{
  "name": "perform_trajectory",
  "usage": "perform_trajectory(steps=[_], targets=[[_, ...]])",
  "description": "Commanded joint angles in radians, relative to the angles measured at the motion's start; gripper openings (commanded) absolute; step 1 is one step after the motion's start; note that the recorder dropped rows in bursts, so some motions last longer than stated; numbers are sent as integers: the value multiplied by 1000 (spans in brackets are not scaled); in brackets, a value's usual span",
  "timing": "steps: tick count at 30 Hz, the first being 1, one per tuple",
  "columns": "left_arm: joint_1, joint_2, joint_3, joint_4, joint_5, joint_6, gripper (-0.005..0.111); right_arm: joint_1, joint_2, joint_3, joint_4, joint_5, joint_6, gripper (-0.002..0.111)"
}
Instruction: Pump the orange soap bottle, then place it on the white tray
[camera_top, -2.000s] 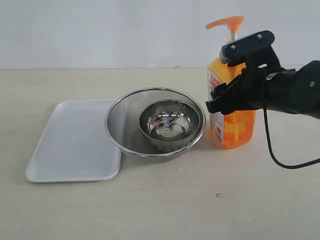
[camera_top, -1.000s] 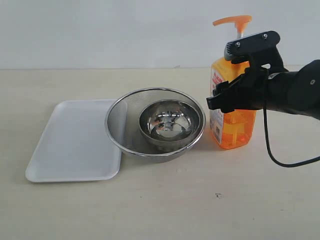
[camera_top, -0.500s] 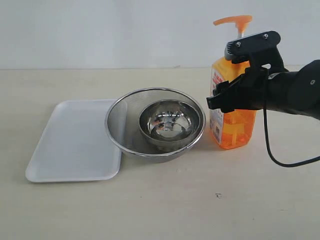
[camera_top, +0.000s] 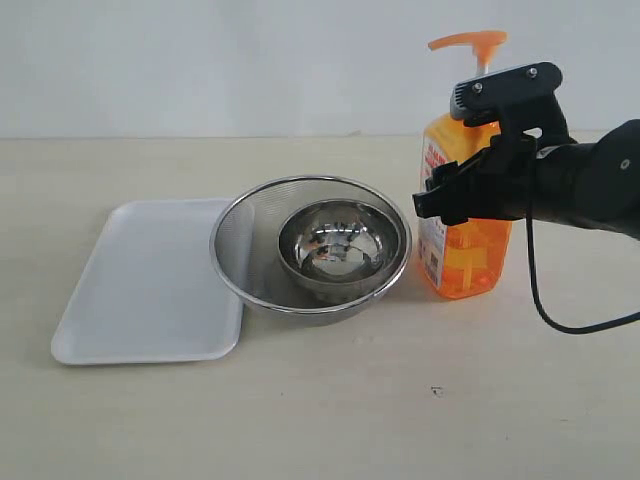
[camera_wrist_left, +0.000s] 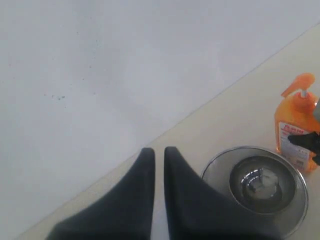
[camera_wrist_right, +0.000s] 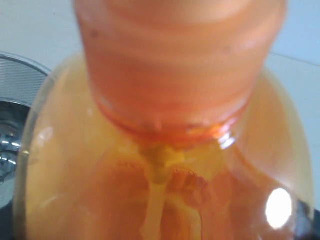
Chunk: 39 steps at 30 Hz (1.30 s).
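Note:
The orange soap bottle (camera_top: 468, 255) stands upright on the table at the right, its orange pump head (camera_top: 467, 41) raised on the white stem. My right gripper (camera_top: 452, 200) is shut around the bottle's upper body, just below the neck. In the right wrist view the bottle (camera_wrist_right: 165, 150) fills the frame and hides the fingers. The white tray (camera_top: 140, 290) lies flat at the left, with nothing on it. My left gripper (camera_wrist_left: 159, 150) is shut and holds nothing, high above the table; it does not show in the exterior view. The left wrist view shows the bottle (camera_wrist_left: 296, 125) far off.
A round steel mesh bowl (camera_top: 235, 245) with a smaller shiny steel bowl (camera_top: 340, 240) inside sits between the tray and the bottle, its rim overlapping the tray's right edge. A black cable (camera_top: 545, 305) droops from the right arm. A pale wall backs the table.
Over two seconds the right gripper and the bottle shifted slightly to the right. In the last half second nothing has visibly moved.

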Motion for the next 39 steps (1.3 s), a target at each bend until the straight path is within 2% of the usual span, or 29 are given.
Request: perform_trajectory(steps=[1,28,39], targets=[[-3,-72,103,35,0,-65,5,1,-6,7,-8,28,-10,0],[-3,-544,747,33,0,-392,5,1,-6,7,-4,36,-27,0],[-3,-676,918,40,0,-506,5,1,-6,7,15,26,-25,0]])
